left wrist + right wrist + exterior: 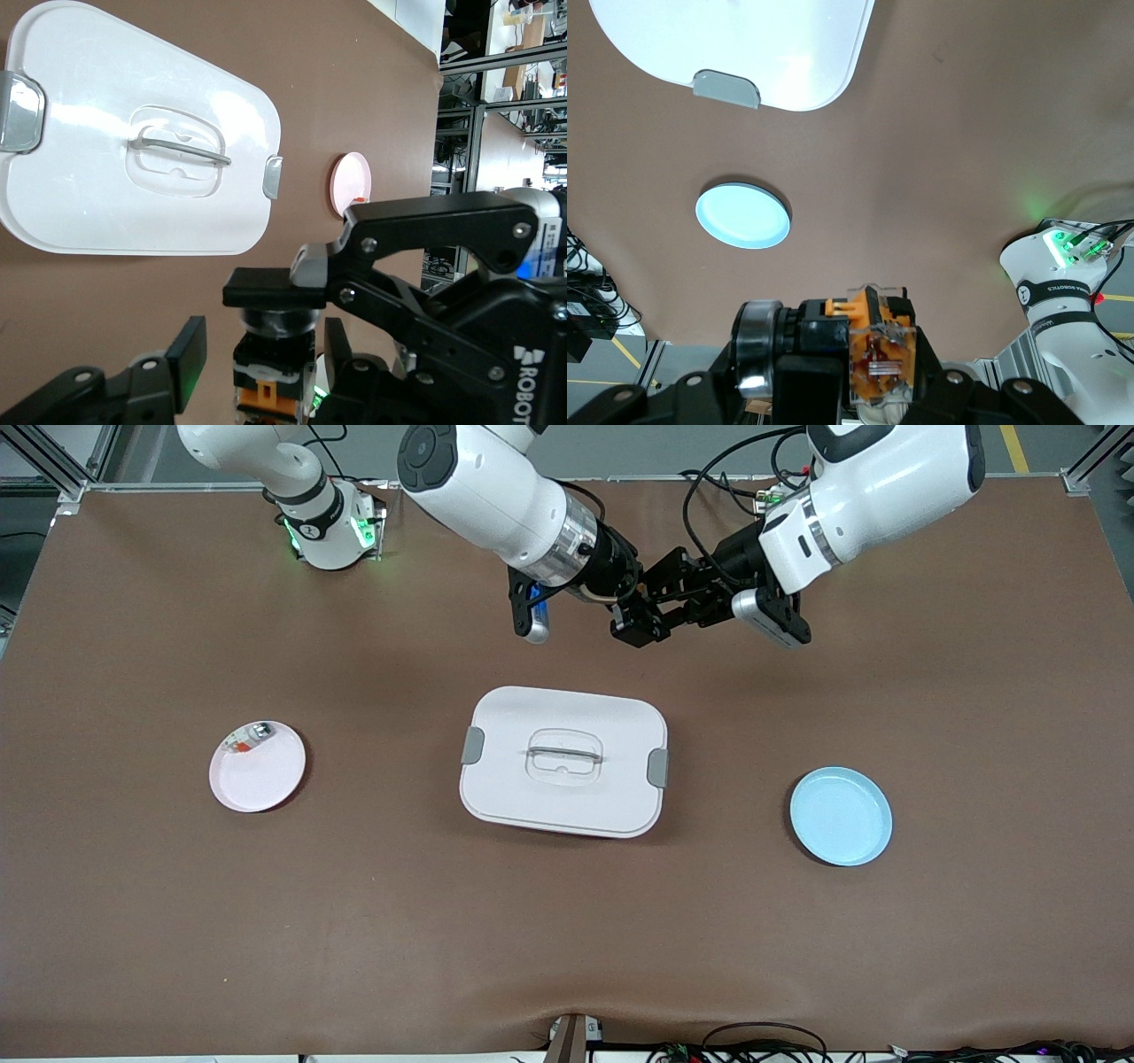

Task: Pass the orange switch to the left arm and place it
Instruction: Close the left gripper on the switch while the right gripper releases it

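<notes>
Over the bare surface at twelve o'clock of the box in the front view, the orange switch is gripped in mid-air by the closed right pincer, while the left pincer is spread open astride it, so the handover is judged to be in hand. Next, the left fingers must be closed squarely on the switch before the right is released. A pink plate is seen at nine o'clock of the box, a blue plate at three, and cables along the edges.

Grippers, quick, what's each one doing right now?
Right gripper: shut on the orange switch.
Left gripper: open around the switch, above the table.
</notes>
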`<state>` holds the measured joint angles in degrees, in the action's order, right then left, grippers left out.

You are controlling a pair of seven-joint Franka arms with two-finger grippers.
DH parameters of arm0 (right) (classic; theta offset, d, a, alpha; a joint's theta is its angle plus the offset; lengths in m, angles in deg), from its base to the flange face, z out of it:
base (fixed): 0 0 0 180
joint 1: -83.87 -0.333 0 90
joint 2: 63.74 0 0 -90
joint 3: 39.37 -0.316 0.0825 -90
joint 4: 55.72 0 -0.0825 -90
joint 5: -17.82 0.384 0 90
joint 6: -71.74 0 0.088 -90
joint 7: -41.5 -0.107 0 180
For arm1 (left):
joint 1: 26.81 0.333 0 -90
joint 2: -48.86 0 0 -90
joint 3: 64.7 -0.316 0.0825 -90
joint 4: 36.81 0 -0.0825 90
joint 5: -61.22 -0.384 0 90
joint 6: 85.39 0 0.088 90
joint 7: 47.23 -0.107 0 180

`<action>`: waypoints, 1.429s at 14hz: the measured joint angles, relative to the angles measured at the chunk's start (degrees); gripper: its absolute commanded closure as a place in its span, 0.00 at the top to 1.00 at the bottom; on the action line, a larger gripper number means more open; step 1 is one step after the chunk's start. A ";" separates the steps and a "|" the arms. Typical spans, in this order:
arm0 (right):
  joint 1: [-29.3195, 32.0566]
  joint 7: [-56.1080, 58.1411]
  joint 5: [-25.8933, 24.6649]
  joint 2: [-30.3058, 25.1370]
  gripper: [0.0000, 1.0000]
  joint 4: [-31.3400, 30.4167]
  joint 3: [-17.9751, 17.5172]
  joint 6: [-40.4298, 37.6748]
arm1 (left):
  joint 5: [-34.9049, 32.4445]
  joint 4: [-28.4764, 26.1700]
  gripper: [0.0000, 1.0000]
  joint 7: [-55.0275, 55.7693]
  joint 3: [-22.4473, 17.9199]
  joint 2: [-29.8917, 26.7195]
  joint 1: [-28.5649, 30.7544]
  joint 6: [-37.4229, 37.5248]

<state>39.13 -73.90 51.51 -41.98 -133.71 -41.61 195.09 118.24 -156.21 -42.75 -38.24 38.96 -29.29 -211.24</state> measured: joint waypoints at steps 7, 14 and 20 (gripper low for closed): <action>-0.04 -0.02 0.39 0.14 0.24 0.14 0.02 0.02 | 1.22 -0.15 0.00 -0.31 0.32 -0.04 -0.01 -0.23; -0.06 -0.03 0.43 0.24 1.00 0.14 0.02 0.25 | 0.41 -0.20 0.00 -1.19 0.32 -0.03 0.11 -0.24; -0.06 -0.04 0.43 0.24 1.00 0.28 0.06 0.25 | -9.02 -0.54 0.00 -3.76 0.21 0.03 3.08 -0.27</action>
<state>39.07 -73.95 51.94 -41.74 -133.43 -41.55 195.33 109.22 -156.75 -46.51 -38.03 39.00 -26.21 -211.51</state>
